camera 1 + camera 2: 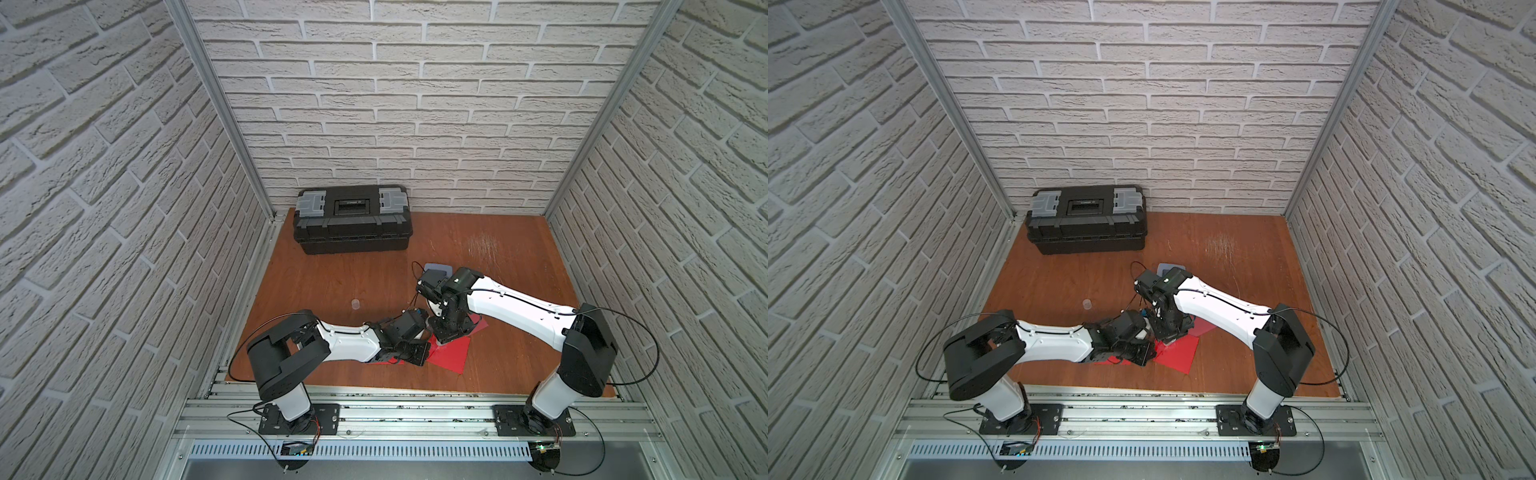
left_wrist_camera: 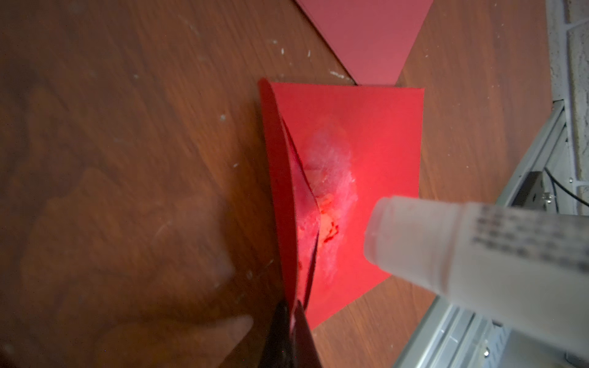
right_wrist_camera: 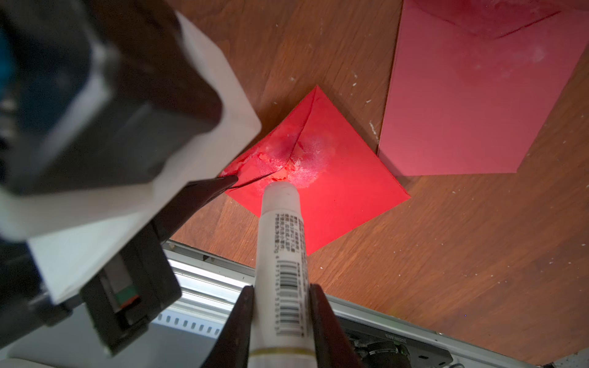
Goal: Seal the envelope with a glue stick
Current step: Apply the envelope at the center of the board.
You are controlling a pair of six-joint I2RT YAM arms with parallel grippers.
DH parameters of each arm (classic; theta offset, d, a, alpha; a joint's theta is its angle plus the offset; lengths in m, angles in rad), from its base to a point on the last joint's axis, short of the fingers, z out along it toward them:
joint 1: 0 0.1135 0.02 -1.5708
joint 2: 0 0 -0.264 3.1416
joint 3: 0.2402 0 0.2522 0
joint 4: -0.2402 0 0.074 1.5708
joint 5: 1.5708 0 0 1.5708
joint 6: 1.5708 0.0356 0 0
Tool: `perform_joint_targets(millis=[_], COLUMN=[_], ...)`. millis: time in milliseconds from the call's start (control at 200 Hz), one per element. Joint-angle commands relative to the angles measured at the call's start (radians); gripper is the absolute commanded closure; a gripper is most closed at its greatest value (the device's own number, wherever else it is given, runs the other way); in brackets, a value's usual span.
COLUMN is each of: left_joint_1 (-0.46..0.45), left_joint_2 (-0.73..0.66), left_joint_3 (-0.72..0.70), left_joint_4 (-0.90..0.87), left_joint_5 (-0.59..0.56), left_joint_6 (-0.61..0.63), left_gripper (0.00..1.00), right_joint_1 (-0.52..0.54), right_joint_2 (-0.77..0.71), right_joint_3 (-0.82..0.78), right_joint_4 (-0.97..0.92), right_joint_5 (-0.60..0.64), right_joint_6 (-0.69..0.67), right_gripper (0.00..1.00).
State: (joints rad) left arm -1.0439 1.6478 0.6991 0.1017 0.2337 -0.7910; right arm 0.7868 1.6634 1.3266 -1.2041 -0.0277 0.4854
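White brick-pattern walls (image 1: 415, 104) on three sides; scuffed brown wood floor (image 1: 332, 282); black toolbox (image 1: 352, 220) against back wall.

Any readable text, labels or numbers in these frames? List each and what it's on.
Nothing can be quoted with confidence.
glue stick label: lines of small print, a barcode and a row of digits beside it, all too blurred to read.
black toolbox lid: dark plate in the middle, any text too small.
black part by the rail: one row of characters, upside down, too small to read.
red envelope: no print.
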Motion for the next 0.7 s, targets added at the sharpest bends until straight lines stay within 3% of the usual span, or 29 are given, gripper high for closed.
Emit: perform_joint_targets(millis=[0,695], left_joint_1=[0.018,0.083], left_joint_2=[0.001,0.020], left_joint_3=[-0.069,-0.182], left_joint_4=[-0.064,0.069], left_joint_5=[0.044,0.157], left_joint_6=[-0.025,-0.091], left_gripper=[0.98,0.98], right_joint_1=[0.007,0.042], right_joint_2=[-0.002,0.106], right_joint_3=[-0.015,-0.015], right_joint_4=[0.015,0.032], right_joint_5=[-0.005,-0.050], right_joint_6=[0.015,0.005], right_gripper=[0.97,0.97])
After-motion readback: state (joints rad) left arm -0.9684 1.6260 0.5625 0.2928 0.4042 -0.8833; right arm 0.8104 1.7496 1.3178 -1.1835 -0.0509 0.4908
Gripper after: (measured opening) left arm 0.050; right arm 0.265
